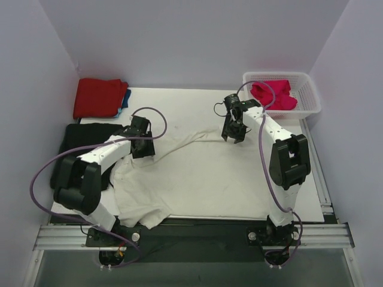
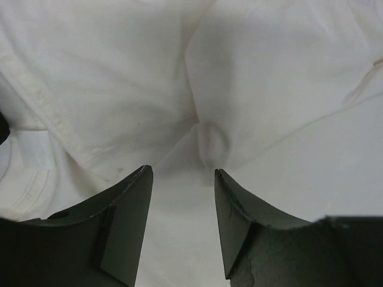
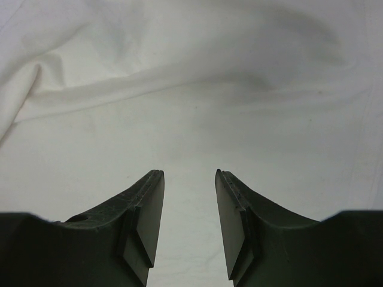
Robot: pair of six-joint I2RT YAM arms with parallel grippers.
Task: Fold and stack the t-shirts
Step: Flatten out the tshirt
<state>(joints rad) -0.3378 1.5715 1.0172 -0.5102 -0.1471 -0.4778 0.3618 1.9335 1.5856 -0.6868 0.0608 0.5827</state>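
sprawling near-left to far-right, cream t-shirt (image 1: 197,173)

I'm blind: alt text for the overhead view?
A rumpled cream-white shirt lies on the table, the left end effector and right end effector over its far edge. Far left, a red shirt; far right, a pink shirt in a basket.

Bright even light, soft shadows; wrist views slightly blurred.
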